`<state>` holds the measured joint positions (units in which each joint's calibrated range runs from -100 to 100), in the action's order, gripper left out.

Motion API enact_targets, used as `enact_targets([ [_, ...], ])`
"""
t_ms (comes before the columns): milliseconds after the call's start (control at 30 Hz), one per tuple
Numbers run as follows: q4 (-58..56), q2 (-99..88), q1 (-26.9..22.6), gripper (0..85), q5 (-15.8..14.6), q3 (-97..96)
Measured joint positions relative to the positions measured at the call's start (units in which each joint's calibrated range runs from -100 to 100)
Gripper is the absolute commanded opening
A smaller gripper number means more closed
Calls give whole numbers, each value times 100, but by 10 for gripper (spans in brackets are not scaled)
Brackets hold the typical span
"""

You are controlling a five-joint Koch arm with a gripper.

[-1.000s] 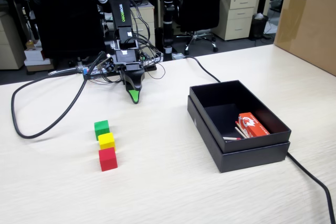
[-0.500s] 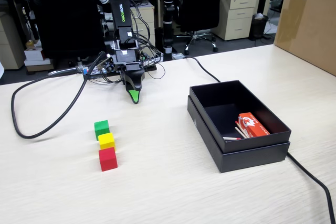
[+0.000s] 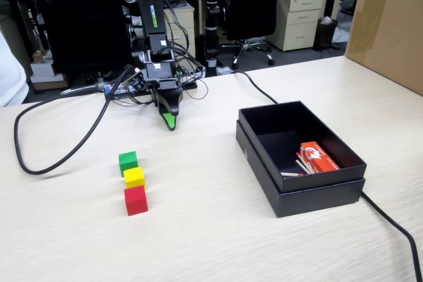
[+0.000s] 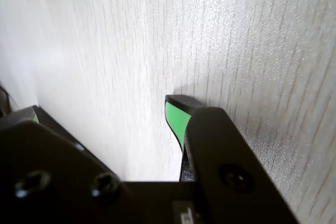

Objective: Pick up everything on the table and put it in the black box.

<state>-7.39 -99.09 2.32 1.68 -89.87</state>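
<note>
While the gripper [image 3: 170, 122] hangs folded near the arm's base with its green-tipped nose pointing down at the table [image 3: 211, 242], the three cubes wait nearer the camera and a little to the left of it in the fixed view, well apart from the tip. They sit in a short touching row that runs roughly toward the camera: the green cube [image 3: 128, 162] closest to the gripper, then the yellow cube [image 3: 134, 177], then the red cube [image 3: 136, 200] farthest out. By my reading, the first reach must go forward and slightly leftward along that line, and the green cube is the natural first target.

The jaws are parted; the wrist view shows two green-padded fingers with bare wood grain between them, though the fixed view shows only a single tip. Nothing is held.

The black box [image 3: 254, 153] stands to the right, open, holding a red-and-white packet [image 3: 318, 156] and some thin pale sticks [image 3: 295, 172]. No cube is in it yet.
</note>
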Motion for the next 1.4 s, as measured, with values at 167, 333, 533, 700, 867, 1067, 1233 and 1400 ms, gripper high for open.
enact_targets([
  [167, -1494, 453, 112, 475, 15, 1095],
  [333, -2935, 1074, 264, 475, 0, 2455],
  [533, -4328, 2330, 581, 473, 20, 4336],
  [700, -4762, 3495, 821, 472, 20, 5203],
  [867, -4793, 4621, 1016, 472, 24, 5888],
  [1067, -4801, 5540, 1035, 473, 24, 6381],
  [1233, -4793, 6058, 1035, 473, 24, 6737],
  [1400, -4793, 6498, 1055, 473, 24, 7074],
])
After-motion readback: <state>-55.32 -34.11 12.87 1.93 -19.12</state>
